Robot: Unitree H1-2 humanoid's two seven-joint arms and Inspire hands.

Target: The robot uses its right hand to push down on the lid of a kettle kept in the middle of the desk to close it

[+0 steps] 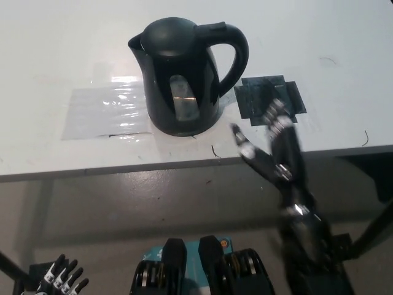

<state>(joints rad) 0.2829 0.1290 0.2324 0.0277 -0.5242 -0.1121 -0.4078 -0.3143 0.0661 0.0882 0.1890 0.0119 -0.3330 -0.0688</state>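
The right hand (pixel 276 150) hung empty, fingers spread, well clear of the kettle (pixel 181 77); its lid (pixel 169 31) sat down. Risk judged: a careless sweep toppling it.

The left hand (pixel 58 279) rested low, open and empty.

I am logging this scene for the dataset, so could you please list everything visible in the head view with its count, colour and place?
Kettle: one, black, lid down, standing in the middle of the desk, handle toward the picture's right.
Desk: one, white, filling the upper part of the view.
Clear tape patch: one, glossy and transparent, stuck on the desk left of the kettle.
Dark tape patch: one, blackish, on the desk right of the kettle.
Floor: grey, below the desk's edge.
Right hand: one, black, fingers spread, at the desk's front edge right of the kettle, touching nothing.
Left hand: one, black, at the lower left corner, only partly in view.
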